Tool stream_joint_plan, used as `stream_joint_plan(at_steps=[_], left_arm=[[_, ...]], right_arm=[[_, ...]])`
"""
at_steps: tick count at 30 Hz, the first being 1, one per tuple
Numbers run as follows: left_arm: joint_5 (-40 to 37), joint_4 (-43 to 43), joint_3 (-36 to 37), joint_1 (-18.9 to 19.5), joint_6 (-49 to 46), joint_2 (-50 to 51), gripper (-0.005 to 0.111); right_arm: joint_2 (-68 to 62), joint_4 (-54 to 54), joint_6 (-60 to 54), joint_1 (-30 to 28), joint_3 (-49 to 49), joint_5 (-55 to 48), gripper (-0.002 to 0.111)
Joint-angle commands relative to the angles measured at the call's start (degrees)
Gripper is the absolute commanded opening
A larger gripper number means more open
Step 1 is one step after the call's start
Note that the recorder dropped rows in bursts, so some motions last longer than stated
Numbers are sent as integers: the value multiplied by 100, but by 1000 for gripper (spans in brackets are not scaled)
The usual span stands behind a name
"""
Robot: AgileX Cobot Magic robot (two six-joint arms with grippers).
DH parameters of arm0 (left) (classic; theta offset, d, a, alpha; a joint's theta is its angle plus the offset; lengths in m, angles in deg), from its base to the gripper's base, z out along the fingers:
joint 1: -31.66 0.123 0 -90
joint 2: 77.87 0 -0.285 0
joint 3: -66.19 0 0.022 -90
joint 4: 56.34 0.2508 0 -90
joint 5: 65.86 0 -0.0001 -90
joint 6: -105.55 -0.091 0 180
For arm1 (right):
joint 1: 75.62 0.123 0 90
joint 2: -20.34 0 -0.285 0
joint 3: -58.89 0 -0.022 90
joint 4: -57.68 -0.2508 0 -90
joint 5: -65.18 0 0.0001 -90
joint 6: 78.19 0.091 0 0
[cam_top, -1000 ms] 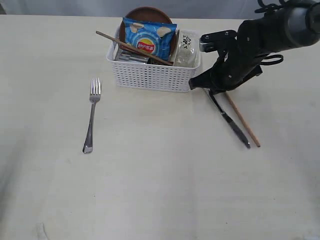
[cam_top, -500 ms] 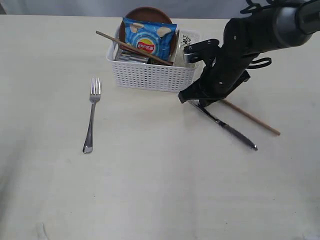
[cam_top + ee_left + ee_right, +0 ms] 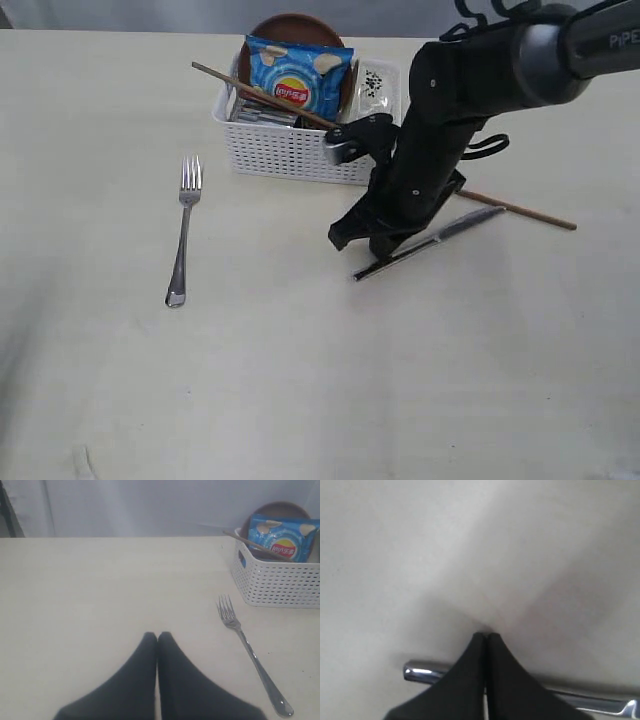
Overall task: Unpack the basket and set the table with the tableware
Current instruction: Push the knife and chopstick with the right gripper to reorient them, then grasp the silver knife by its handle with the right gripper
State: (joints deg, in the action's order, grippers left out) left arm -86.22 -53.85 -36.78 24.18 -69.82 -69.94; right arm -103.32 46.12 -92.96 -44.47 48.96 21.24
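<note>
Right gripper (image 3: pixel 485 635): fingers pressed together, tips against steel knife (image 3: pixel 440 232) lying slantwise on cream table (image 3: pixel 300 380), just before white perforated basket (image 3: pixel 300 155). One chopstick (image 3: pixel 530 213) on table behind black arm (image 3: pixel 480 80), lettered "PiPE"; another (image 3: pixel 230 82) across basket rim. Inside: brown plate (image 3: pixel 296 28), blue chip bag (image 3: pixel 298 78), red-and-yellow logo. Fork (image 3: pixel 183 235) flat, well left. Left gripper (image 3: pixel 158 636): fingers together above table
</note>
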Motion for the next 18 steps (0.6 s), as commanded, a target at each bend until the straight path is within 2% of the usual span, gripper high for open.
stream_joint_plan(at_steps=[1,9,14,18], left_arm=[[61,52,18,11,24,-15,0],[61,52,18,11,24,-15,0],[61,52,18,11,24,-15,0],[61,52,18,11,24,-15,0]], right_arm=[[-23,-31,55,41,-145,-460,-1],[184,-74,214,41,-145,-1246,-1],[437,-50,227,41,-145,-1258,-1],[905,321,966,30,-145,-1245,-1]])
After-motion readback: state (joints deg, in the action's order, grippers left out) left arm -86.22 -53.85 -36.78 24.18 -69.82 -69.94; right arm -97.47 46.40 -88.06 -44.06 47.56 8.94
